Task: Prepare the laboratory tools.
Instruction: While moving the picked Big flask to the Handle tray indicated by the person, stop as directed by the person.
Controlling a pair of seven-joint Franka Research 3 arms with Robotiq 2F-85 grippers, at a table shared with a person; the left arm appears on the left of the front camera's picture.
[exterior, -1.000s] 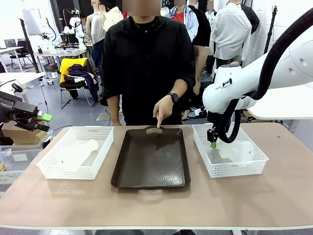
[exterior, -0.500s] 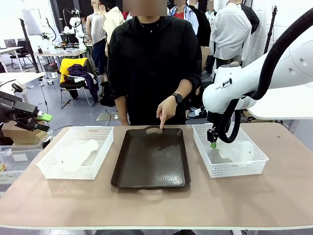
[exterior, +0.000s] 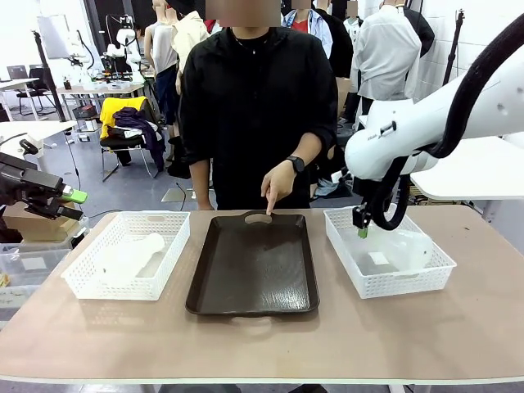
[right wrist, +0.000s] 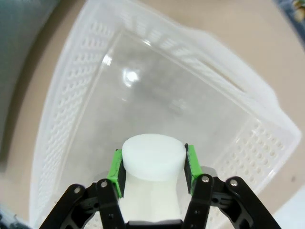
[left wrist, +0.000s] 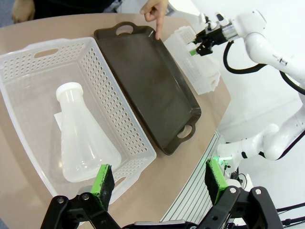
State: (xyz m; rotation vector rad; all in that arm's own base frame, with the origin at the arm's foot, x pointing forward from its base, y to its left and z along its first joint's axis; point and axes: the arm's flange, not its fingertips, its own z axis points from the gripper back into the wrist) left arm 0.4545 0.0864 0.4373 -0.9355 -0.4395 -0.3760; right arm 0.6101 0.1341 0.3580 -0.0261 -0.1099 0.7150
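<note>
right wrist view: right gripper [right wrist: 153, 167] is clamped on the neck of one flask [right wrist: 153, 153] over the right basket [right wrist: 71, 95], near the table [exterior: 262, 344]'s right edge. left gripper [left wrist: 158, 176], jaws apart, hangs off the left edge; second flask [left wrist: 86, 143] lies in the left basket [left wrist: 119, 114].

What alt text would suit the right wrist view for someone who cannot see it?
The right end effector grips the neck of a white plastic flask between its green pads. Beyond it lies a white lattice basket on a tan table.
</note>
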